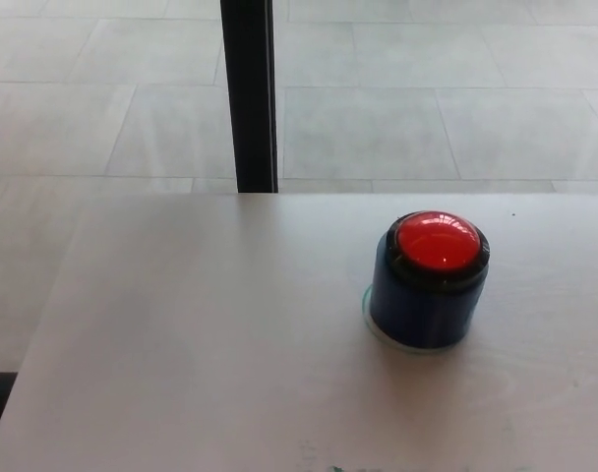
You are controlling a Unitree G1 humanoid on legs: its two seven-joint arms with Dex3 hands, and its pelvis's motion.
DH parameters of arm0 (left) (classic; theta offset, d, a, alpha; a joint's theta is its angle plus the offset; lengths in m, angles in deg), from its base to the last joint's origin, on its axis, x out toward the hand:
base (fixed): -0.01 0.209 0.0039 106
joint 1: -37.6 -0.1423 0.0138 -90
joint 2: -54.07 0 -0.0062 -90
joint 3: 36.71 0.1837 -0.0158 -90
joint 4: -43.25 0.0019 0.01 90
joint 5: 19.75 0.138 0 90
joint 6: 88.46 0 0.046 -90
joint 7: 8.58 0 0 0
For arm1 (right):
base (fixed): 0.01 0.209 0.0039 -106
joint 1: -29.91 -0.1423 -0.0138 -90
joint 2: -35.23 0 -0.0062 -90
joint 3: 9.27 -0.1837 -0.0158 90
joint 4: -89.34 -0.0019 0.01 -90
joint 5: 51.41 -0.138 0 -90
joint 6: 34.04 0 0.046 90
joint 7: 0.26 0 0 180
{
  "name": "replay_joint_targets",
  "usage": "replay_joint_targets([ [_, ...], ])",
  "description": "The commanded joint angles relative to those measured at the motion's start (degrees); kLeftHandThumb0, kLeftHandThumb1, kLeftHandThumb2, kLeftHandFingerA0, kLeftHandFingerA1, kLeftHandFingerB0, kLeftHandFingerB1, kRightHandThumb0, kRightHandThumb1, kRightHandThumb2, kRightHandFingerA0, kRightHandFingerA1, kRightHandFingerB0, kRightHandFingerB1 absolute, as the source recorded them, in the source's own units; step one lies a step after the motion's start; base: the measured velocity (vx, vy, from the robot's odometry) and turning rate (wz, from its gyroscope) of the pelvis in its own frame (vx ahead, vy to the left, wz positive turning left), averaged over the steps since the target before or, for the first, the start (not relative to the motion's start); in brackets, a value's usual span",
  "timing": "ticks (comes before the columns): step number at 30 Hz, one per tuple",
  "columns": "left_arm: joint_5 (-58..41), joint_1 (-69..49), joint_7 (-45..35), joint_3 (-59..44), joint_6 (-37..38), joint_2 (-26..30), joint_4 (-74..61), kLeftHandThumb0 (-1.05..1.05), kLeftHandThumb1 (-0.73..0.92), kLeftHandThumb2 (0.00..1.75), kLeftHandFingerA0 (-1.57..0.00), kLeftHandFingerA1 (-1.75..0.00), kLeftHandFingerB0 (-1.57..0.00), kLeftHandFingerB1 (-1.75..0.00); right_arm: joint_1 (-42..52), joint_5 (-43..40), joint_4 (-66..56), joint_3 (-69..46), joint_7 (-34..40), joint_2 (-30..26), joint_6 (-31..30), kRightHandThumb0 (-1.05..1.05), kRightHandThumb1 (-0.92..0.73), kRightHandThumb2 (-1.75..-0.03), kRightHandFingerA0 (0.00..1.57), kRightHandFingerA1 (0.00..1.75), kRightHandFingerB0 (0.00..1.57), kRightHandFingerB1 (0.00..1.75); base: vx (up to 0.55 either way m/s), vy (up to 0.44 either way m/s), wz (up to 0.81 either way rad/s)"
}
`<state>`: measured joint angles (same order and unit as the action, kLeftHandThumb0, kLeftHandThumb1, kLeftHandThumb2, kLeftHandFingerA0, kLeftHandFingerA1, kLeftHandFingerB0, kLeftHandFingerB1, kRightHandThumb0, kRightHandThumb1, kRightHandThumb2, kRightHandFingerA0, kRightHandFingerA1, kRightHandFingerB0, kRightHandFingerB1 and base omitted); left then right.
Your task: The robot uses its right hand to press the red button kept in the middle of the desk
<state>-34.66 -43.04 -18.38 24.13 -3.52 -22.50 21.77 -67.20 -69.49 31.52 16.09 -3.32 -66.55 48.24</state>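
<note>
While neither hand is showing anywhere, so their fingers cannot be judged, the red button (437, 243) is sitting upright on its dark blue base (422, 305), right of centre on the pale desk (201, 334); beyond, a black post (250, 93) is rising at upper centre.

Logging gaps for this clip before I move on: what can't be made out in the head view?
- Both robot hands: outside the frame, so their state is unknown.
- Red button: whether pressed cannot be told from above.
- Blue base: far side hidden by its own body.
- Black post: top cut by the upper edge.
- Desk: cut off right and bottom.
</note>
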Motion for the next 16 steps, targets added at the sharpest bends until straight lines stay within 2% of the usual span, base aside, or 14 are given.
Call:
replay_joint_targets([
  [1, -1.5, -0.2, -0.4, -1.2, 0.3, 0.9, 0.2, -0.45, 0.91, 1.46, -0.16, -0.75, 0.00, -0.63, 4.7, -4.5, 0.1, -6.3, 12.7, 8.9, 7.1, -0.59, -0.48, -1.13, 1.45, 1.47, 1.00, 1.03, 0.00, 0.000, 0.00],
  [4, -1.9, -0.1, -0.5, -1.7, -0.3, 1.0, -0.3, -0.46, 0.91, 1.47, -0.18, -0.77, -0.01, -0.64, 4.7, -5.3, -0.8, -7.1, 14.5, 10.7, 5.5, -0.58, -0.48, -1.12, 1.42, 1.47, 0.96, 1.03, 0.00, 0.000, 0.00],
  [5, -1.3, 0.7, -0.6, -1.2, -0.7, 1.4, 0.1, -0.44, 0.91, 1.45, -0.17, -0.75, -0.01, -0.63, -3.2, -4.3, 15.1, -5.0, 16.4, 6.7, 10.7, -0.44, -0.52, -0.98, 1.30, 1.42, 0.81, 0.84, 0.00, 0.000, 0.00],
  [6, -1.3, 0.9, -0.6, -1.3, -0.9, 1.4, 0.1, -0.44, 0.91, 1.45, -0.16, -0.74, 0.00, -0.63, -4.3, -4.4, 17.2, -5.0, 17.1, 6.3, 11.2, -0.43, -0.50, -0.96, 1.34, 1.44, 0.82, 0.82, 0.00, 0.000, 0.00],
  [7, -1.6, 1.3, 0.1, -1.6, -1.2, 1.3, 0.4, -0.44, 0.90, 1.44, -0.20, -0.76, -0.01, -0.63, -4.6, -4.6, 18.4, -5.0, 17.5, 6.4, 11.4, -0.37, -0.68, -0.70, 1.07, 1.75, 0.86, 0.78, 0.00, 0.000, 0.00],
  [8, -0.6, 1.5, 0.7, -0.8, -0.8, 1.5, 0.6, -0.71, 0.92, 1.26, -0.33, -0.88, -0.15, -0.72, -4.7, -4.3, 19.5, -4.6, 17.6, 6.4, 11.7, -0.44, -0.45, -0.91, 1.33, 1.45, 0.83, 0.84, 0.00, 0.000, 0.00],
  [10, -0.2, 1.6, 0.9, -0.5, -0.6, 1.4, 0.7, -0.71, 0.92, 1.26, -0.33, -0.88, -0.15, -0.72, -5.1, -4.3, 21.0, -4.2, 17.6, 5.8, 12.4, -0.44, -0.45, -0.91, 1.33, 1.45, 0.83, 0.84, 0.00, 0.000, 0.00],
  [11, -0.9, 1.4, 1.2, -1.2, -0.4, 1.0, 0.2, -0.69, 0.92, 1.15, -0.22, -1.21, -0.09, -0.92, -5.3, -4.1, 22.0, -3.8, 17.7, 5.6, 12.7, -0.44, -0.46, -0.91, 1.35, 1.47, 0.82, 0.83, 0.00, 0.000, 0.00],
  [12, -1.5, 1.5, 1.3, -1.7, -0.6, 0.8, 0.0, -0.68, 0.92, 1.23, -0.36, -0.94, -0.18, -0.77, -5.4, -4.6, 21.9, -3.6, 16.8, 6.4, 11.8, -0.35, -0.58, -0.77, 1.02, 1.75, 0.81, 0.71, 0.00, 0.000, 0.00],
  [13, -1.8, 1.5, 1.3, -2.0, -0.7, 0.6, -0.4, -0.68, 0.92, 1.24, -0.36, -0.94, -0.18, -0.77, -6.1, -5.0, 23.1, -3.4, 17.2, 6.4, 11.6, -0.46, -0.44, -0.90, 1.27, 1.43, 0.82, 0.79, 0.00, 0.000, 0.00],
  [14, -1.9, 1.4, 1.3, -2.2, -0.7, 0.7, -0.7, -0.68, 0.92, 1.24, -0.36, -0.94, -0.18, -0.77, -6.7, -5.2, 24.3, -3.0, 17.6, 6.1, 12.0, -0.46, -0.44, -0.90, 1.27, 1.43, 0.82, 0.79, 0.00, 0.000, 0.00],
  [15, -1.7, 1.4, 1.2, -2.1, -0.6, 0.8, -0.6, -0.68, 0.92, 1.23, -0.38, -0.95, -0.19, -0.78, -7.5, -6.1, 25.7, -3.3, 19.0, 5.7, 11.7, -0.43, -0.61, -0.62, 0.73, 1.61, 0.80, 0.70, 0.00, 0.000, 0.00],
  [16, -1.7, 1.4, 1.2, -2.1, -0.6, 0.8, -0.6, -0.68, 0.92, 1.23, -0.38, -0.95, -0.19, -0.78, -7.5, -6.1, 25.7, -3.3, 19.0, 5.7, 11.7, -0.43, -0.61, -0.62, 0.73, 1.61, 0.80, 0.70, 0.00, 0.000, 0.00],
])
